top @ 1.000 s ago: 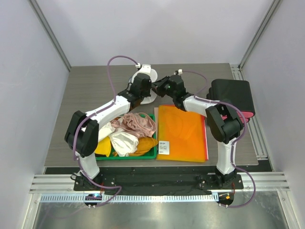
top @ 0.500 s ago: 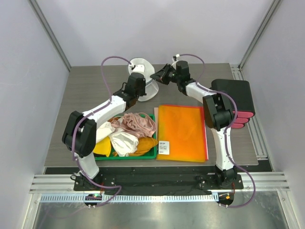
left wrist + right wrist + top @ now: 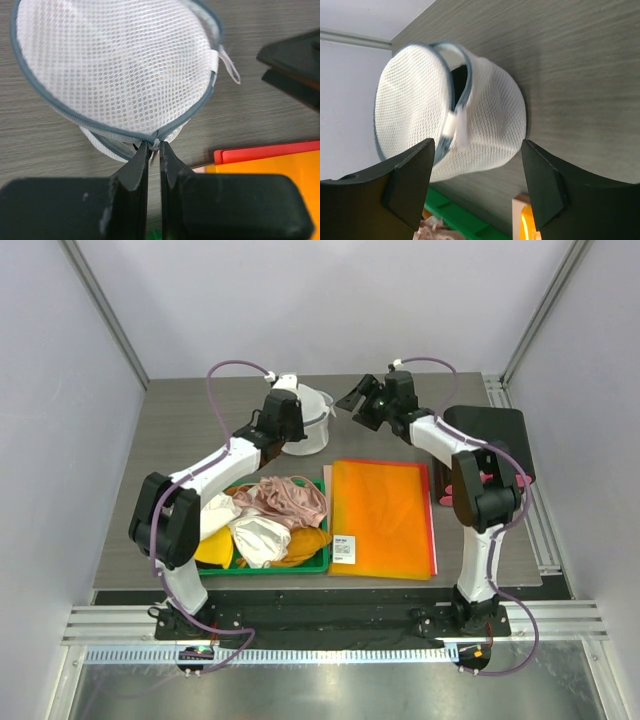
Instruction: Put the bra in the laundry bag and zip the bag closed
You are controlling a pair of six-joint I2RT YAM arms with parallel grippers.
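The laundry bag (image 3: 310, 415) is a white mesh pouch with a grey zipper rim, standing on the table at the back centre. My left gripper (image 3: 155, 147) is shut on the zipper rim at the bag's (image 3: 120, 65) near side, also seen from above as the left gripper (image 3: 296, 430). My right gripper (image 3: 477, 150) stands open a little to the right of the bag (image 3: 485, 125), holding nothing; from above the right gripper (image 3: 357, 408) is apart from it. The bra (image 3: 459, 77) shows only as a black patch through the gap under the flap. A white pull tab (image 3: 455, 125) hangs blurred.
A green tray (image 3: 312, 567) holds pink, white and yellow garments at the front left. An orange folder (image 3: 385, 520) lies right of it. A black box (image 3: 490, 435) with a red side sits at the far right, next to the right arm.
The right gripper opened, let go of the bag and drew back to the right. The flap, raised upright half a second ago, has come down onto the bag. The left gripper stayed shut.
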